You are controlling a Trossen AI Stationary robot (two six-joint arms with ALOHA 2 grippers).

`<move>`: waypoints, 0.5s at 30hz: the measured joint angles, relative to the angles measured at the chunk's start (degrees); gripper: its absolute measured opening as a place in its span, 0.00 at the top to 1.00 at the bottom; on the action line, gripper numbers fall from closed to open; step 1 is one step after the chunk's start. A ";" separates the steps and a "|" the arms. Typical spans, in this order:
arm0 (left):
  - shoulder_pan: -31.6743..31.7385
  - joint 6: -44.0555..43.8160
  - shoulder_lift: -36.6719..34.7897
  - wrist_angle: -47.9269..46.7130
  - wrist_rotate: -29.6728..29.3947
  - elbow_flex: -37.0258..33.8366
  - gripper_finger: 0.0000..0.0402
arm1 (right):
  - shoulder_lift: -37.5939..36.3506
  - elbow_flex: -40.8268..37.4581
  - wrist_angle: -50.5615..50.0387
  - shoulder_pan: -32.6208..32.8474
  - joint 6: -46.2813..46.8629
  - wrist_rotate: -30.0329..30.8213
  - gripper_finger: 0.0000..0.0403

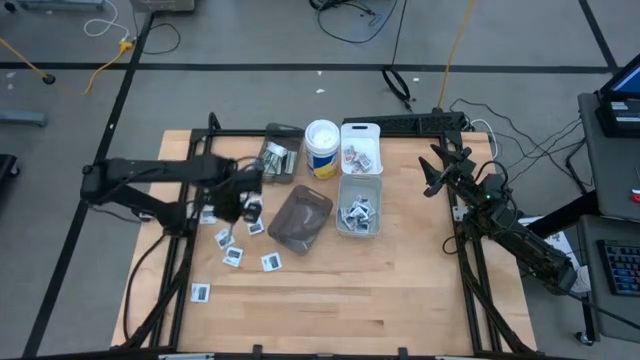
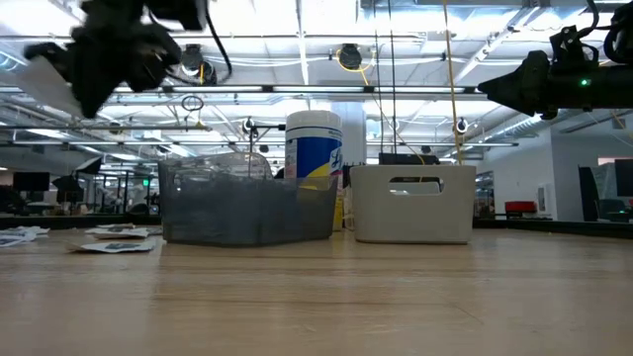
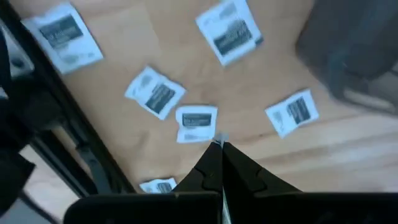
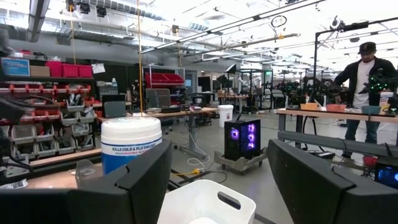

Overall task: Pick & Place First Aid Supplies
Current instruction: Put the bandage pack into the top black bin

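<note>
Several white square packets (image 1: 233,257) with dark print lie flat on the wooden table's left part; the left wrist view shows them from above (image 3: 155,93). My left gripper (image 1: 248,200) hovers above them, raised off the table (image 2: 99,59) and shut, with a thin white packet edge (image 3: 219,139) between its fingertips. My right gripper (image 1: 437,170) waits open near the table's right edge, above the table and touching nothing (image 4: 217,180). More packets lie in the clear bin (image 1: 358,205), and green-white strips lie in the far smoky bin (image 1: 278,155). My left gripper pinches a thin white packet between its two shut fingers, pointing down from above. In the left wrist view I see it edge-on as a pale line (image 3: 219,139) between the fingertips. It is lifted clear of the table; which part of it is held does not show.
A smoky bin (image 1: 300,218) sits skewed just right of the left gripper. Behind it stand a white tub with a blue label (image 1: 321,148) and a white bin (image 1: 360,150). Black frame rails (image 1: 170,250) run along the table's left and right sides. A person stands in the room beyond (image 4: 367,81).
</note>
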 joint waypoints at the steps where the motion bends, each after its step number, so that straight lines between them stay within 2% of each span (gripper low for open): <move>1: 2.41 2.56 1.37 -0.04 0.00 0.80 1.00 | 0.00 0.00 0.00 0.00 0.00 -0.01 0.35; 8: 17.14 19.14 11.93 -0.68 -4.82 12.48 1.00 | 0.00 0.00 0.00 -0.01 0.00 0.00 0.35; 15: 27.28 29.64 23.60 -2.64 -6.51 26.62 1.00 | -0.01 0.00 0.00 -0.01 0.01 0.00 0.35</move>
